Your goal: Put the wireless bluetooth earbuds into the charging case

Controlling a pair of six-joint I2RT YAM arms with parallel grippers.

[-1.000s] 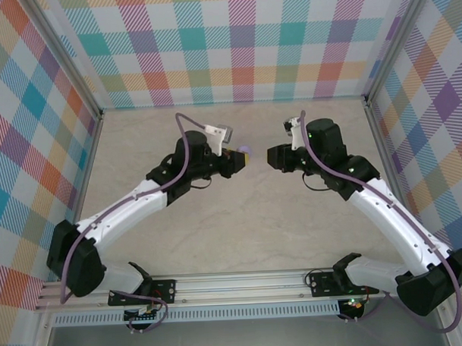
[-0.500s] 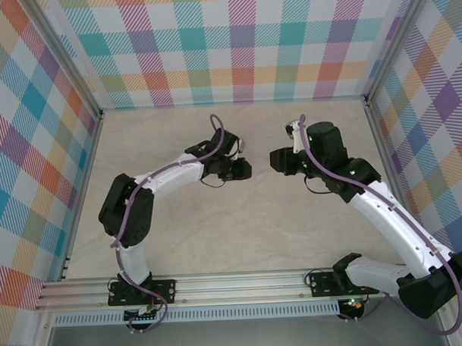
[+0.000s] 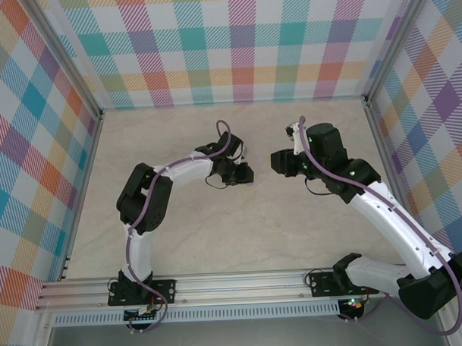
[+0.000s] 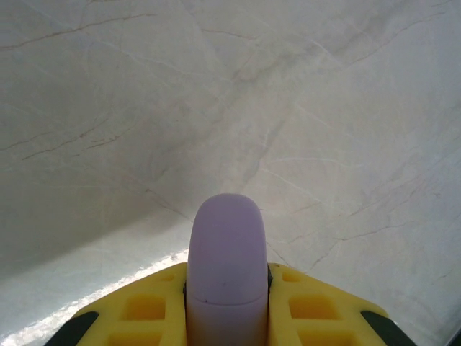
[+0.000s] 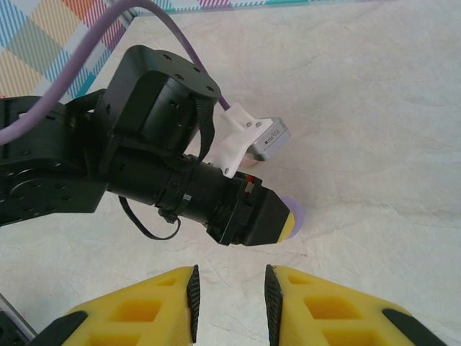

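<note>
Two robot arms face tip to tip over a pale marble worktop [image 3: 241, 241]; we judge this a setting-down step.
On the left, the left gripper [image 3: 246, 172] has its jaws clamped on a small rounded lilac piece [image 4: 227, 267]; we cannot tell whether it is a bud or the case. Near it but apart, the right gripper [image 5: 230, 292] has its jaws narrowly parted and empty. The next move is to set the piece down on the worktop. Bare worktop surrounds both, and the walls stand well apart.
</note>
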